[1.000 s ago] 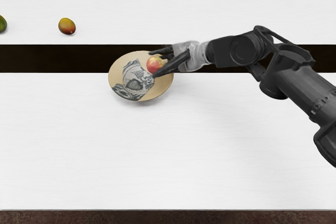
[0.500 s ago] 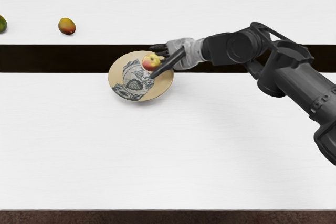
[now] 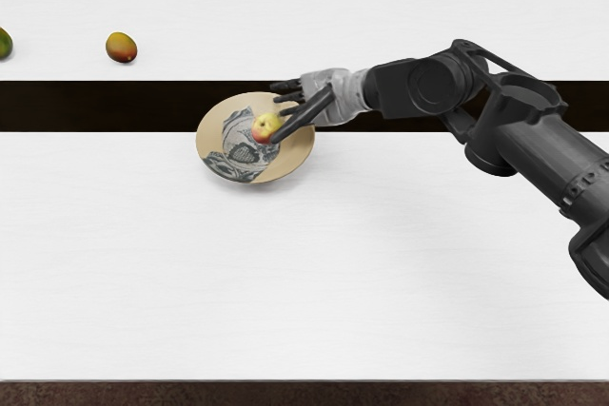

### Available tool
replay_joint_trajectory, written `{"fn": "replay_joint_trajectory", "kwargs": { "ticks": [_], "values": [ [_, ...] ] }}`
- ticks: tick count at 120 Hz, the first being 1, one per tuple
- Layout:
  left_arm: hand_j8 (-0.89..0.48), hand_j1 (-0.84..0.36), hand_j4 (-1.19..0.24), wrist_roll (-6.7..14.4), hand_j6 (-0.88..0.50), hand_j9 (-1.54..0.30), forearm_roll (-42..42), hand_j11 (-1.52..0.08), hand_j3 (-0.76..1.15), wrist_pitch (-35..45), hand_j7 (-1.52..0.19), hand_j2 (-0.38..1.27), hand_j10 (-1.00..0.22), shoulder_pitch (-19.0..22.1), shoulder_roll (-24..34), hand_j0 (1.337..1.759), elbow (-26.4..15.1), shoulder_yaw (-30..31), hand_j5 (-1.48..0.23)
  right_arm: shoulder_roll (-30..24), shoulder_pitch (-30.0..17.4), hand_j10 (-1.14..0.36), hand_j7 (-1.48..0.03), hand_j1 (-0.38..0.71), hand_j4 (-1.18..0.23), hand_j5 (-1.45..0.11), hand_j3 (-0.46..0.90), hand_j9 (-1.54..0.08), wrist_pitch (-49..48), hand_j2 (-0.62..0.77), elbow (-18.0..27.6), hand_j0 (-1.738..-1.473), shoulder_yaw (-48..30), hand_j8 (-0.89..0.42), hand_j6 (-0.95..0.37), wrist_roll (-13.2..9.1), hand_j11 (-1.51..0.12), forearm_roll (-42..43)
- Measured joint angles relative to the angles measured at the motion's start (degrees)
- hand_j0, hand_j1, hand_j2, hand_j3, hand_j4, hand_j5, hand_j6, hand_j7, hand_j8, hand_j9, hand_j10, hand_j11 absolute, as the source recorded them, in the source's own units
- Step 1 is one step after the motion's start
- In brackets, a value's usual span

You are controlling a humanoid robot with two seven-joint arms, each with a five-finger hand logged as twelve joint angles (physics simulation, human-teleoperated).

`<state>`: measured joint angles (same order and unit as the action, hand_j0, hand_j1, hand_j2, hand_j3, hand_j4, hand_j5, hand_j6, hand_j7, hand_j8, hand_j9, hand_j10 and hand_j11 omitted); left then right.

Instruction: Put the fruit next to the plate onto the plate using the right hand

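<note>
Lying on the plate (image 3: 299,147), a fruit (image 3: 265,126) beside the spread-fingered right hand (image 3: 310,102)

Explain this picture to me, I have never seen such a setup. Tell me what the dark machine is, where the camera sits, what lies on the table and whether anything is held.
This is a simulator's render, seen from the robot's own head, looking down at a slant on a white table. The dark machine coming in from the picture's right edge is the robot's right arm, which ends in a five-finger right hand. The left arm is out of view.

A patterned tan plate lies at the edge of a dark strip that crosses the table. A small red-yellow fruit rests on the plate, right at the hand. I cannot tell whether the hand grips it.

Far off at the upper left lie a mango-like fruit and another fruit, cut off by the edge.
</note>
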<state>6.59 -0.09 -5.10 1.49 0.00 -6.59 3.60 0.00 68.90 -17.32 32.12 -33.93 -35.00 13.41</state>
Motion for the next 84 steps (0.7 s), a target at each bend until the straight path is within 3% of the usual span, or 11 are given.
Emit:
{"fn": "replay_joint_trajectory", "kwargs": {
  "ticks": [15, 30, 55, 84],
  "values": [
    [-0.01, 0.34, -0.01, 0.0, -0.01, -0.02, 0.0, -0.02, 0.0, 0.0, -0.02, 0.0, -0.01, 0.0, 0.0, 1.658, 0.0, 0.0, -0.02, 0.0, -1.07, -0.04, 0.0, -0.35, 0.0, 0.0, 0.0, 0.0, -2.62, 0.0, 1.01, -1.658, -1.49, 0.02, 0.01, 0.0, 0.0, -0.23],
    [-0.01, 0.34, -0.01, 0.0, -0.01, -0.02, 0.0, -0.02, 0.0, 0.0, -0.02, 0.0, -0.01, -0.04, 0.0, 1.658, 0.0, 0.01, -0.02, -1.22, -6.9, -0.02, 0.0, -0.35, 0.0, 0.0, 0.0, 0.0, -12.86, 0.0, 2.43, -1.658, -11.62, 0.01, 0.0, 0.0, 0.0, -1.23],
    [-0.01, 0.34, -0.01, -0.15, -0.01, -0.01, 0.0, -0.01, 0.0, -0.04, -0.01, 0.0, -0.01, -0.02, 0.0, 1.658, -0.11, 0.05, -0.01, -17.9, -13.58, -0.01, 0.0, -0.35, 0.0, 0.0, 0.0, 0.0, -17.04, 0.0, 11.01, -1.658, -16.76, 0.0, 0.0, 0.0, 0.0, -9.82],
    [-0.01, 0.34, -0.01, -0.23, -0.01, -0.02, 0.0, -0.01, 0.0, 0.0, -0.02, 0.0, -0.01, -0.26, 0.0, 1.658, 0.0, -0.03, -0.02, -34.02, -17.26, 0.0, 0.0, -0.35, 0.0, 0.0, 0.0, 0.0, -17.63, 0.0, 13.12, -1.658, -17.61, 0.0, 0.0, 0.0, 0.0, -13.31]
  ]
}}
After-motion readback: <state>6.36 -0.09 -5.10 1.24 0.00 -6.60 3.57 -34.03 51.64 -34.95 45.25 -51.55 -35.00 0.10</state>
